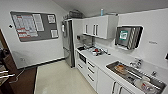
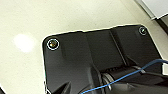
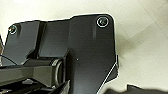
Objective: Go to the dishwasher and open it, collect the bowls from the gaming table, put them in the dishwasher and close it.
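Note:
A kitchenette runs along the right wall under a white counter (image 1: 105,61). Among its white drawers (image 1: 90,70), at the far end, sits a small dark-fronted built-in unit (image 1: 82,58); I cannot tell whether this is the dishwasher. I cannot make out the bowls; the edge of the gaming table shows at the far left. Both wrist views look down past the robot's dark plate onto pale floor (image 2: 25,22) (image 3: 145,50).
A steel fridge (image 1: 67,42) stands at the far end of the counter. The sink (image 1: 136,75) at near right holds an orange item and dishes. Wall cabinets (image 1: 98,26) and a paper dispenser (image 1: 128,36) hang above. Cream floor (image 1: 57,77) lies ahead, with dark furniture (image 1: 5,75) at the left edge.

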Available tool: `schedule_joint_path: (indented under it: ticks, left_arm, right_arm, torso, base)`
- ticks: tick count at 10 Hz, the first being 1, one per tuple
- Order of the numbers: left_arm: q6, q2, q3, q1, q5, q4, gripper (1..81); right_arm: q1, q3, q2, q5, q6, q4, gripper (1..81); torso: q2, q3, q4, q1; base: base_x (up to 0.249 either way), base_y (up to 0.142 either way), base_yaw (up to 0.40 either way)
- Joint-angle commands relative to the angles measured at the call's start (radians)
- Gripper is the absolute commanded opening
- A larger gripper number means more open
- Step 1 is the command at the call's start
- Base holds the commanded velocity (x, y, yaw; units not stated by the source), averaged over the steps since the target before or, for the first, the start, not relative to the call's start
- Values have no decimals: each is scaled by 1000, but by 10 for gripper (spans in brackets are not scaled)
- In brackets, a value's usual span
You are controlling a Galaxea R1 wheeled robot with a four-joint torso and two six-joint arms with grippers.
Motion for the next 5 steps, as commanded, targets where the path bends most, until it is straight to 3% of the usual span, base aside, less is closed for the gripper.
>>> schedule_joint_path:
  ticks: [1, 4, 5]
  left_arm:
    - [26, -5, -2, -53, 49, 11, 811]
    - [31, -11, 4, -51, 49, 21, 811]
    - [31, -20, 19, -46, 48, 28, 811]
  right_arm:
    - [46, -4, 3, -53, -16, -25, 811]
    - [30, 16, -6, -48, -19, -27, 811]
    - [27, 74, -33, -48, -19, -27, 811]
  torso:
    - [0, 0, 0, 0]
    - [0, 0, 0, 0]
    - [0, 0, 0, 0]
  base:
    - [0, 0, 367]
    - [0, 0, 368]
    - [0, 0, 368]
